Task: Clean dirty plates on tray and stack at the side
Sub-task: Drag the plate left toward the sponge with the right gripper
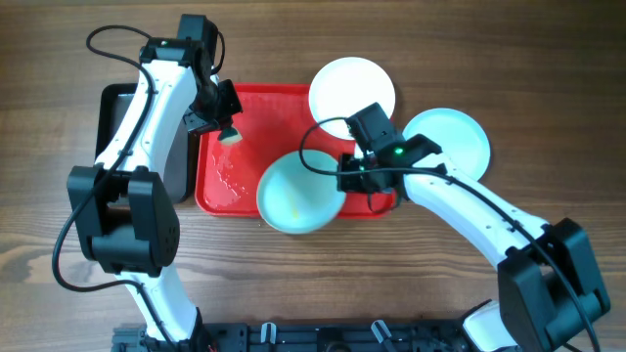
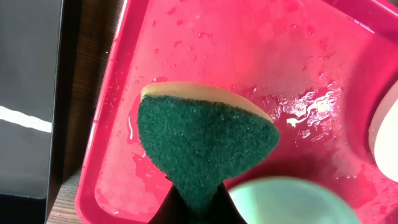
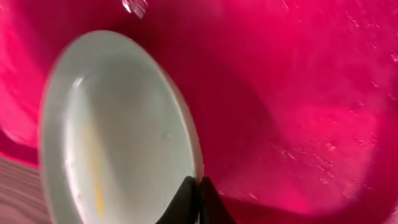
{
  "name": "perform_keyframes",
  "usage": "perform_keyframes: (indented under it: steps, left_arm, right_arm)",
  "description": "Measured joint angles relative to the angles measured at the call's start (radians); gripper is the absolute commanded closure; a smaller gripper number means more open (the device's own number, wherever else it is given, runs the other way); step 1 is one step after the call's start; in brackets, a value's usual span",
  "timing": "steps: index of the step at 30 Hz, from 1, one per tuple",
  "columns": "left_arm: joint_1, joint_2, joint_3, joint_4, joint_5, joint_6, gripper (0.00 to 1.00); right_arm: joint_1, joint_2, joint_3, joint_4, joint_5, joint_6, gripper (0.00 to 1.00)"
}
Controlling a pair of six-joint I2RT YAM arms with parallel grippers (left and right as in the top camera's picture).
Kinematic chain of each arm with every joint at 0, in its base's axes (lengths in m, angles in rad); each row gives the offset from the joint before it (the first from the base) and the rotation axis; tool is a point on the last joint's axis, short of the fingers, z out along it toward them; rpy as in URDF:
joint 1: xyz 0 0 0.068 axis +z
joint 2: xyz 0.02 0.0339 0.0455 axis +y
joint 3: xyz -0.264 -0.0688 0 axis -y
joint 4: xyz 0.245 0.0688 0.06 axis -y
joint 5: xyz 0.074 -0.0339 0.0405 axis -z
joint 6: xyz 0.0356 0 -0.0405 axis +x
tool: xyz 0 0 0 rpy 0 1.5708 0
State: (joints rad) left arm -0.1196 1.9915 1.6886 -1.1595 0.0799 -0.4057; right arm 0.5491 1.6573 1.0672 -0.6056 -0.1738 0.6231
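The red tray lies mid-table, wet with suds. My right gripper is shut on the rim of an aqua plate, holding it tilted over the tray's front edge. The plate has a yellow smear in the right wrist view. My left gripper is shut on a green and yellow sponge above the tray's back left part. A cream-white plate rests at the tray's back right corner. A second aqua plate lies on the table to the right.
A black tray lies left of the red tray, under my left arm. Water pools on the red tray floor.
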Motion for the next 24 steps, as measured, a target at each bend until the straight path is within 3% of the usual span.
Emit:
perform_keyframes:
  steps: [11,24]
  left_arm:
    - [0.0,0.0,0.0,0.0,0.0,0.0,0.96]
    - [0.0,0.0,0.0,0.0,0.0,0.0,0.96]
  right_arm:
    - [0.104,0.139,0.003,0.261,0.085,0.185,0.96]
    - [0.111,0.179,0.01,0.309,0.096,0.19,0.88]
